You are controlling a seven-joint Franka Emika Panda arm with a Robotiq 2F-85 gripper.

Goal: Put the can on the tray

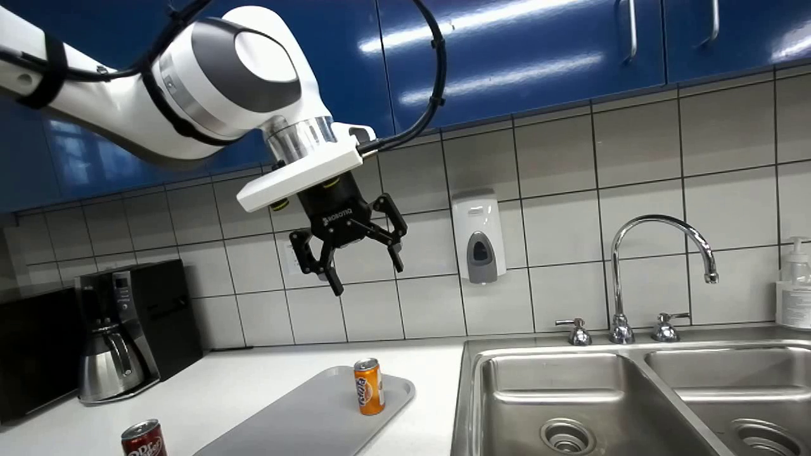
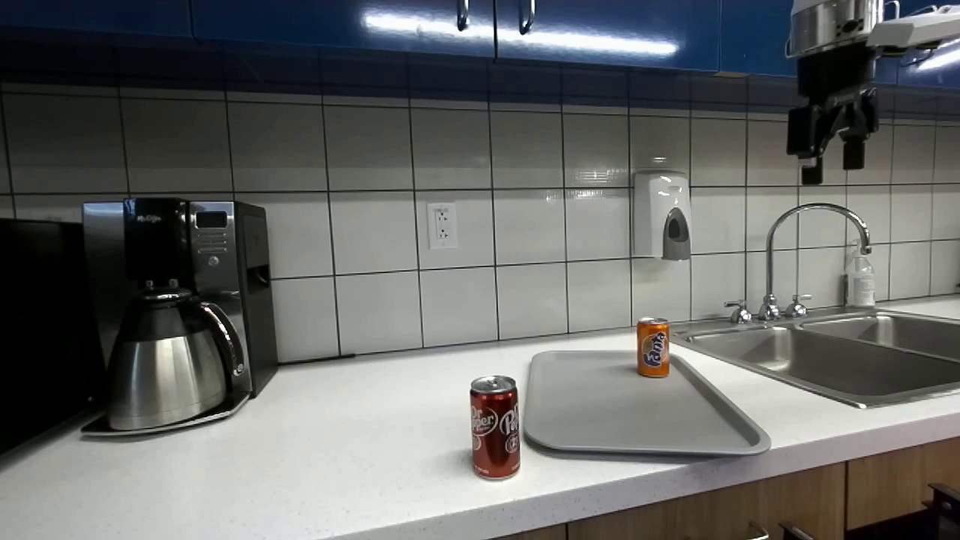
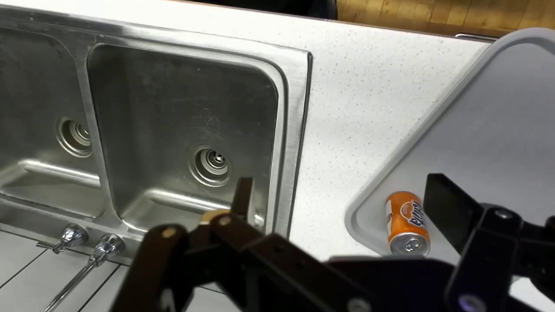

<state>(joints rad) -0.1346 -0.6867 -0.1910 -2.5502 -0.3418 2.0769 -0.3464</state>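
The dark red can [image 2: 495,429] stands upright on the white counter beside the tray's near left corner. Its upper part shows at the bottom edge of an exterior view [image 1: 144,439]; it is out of the wrist view. The grey tray [image 2: 615,412] lies flat on the counter, also seen in an exterior view [image 1: 298,421] and partly in the wrist view [image 3: 490,125]. My gripper [image 1: 369,280] is open and empty, high above the counter and well away from the red can. Its spread fingers show in the wrist view [image 3: 340,177] and in an exterior view [image 2: 832,172].
An orange can [image 2: 653,348] stands upright on the tray's far right corner. The steel sink [image 1: 545,396] and curved faucet [image 1: 659,220] lie right of the tray. A coffee maker [image 2: 172,315] stands at the left. A soap dispenser [image 1: 479,237] hangs on the tiled wall under blue cabinets [image 1: 507,57].
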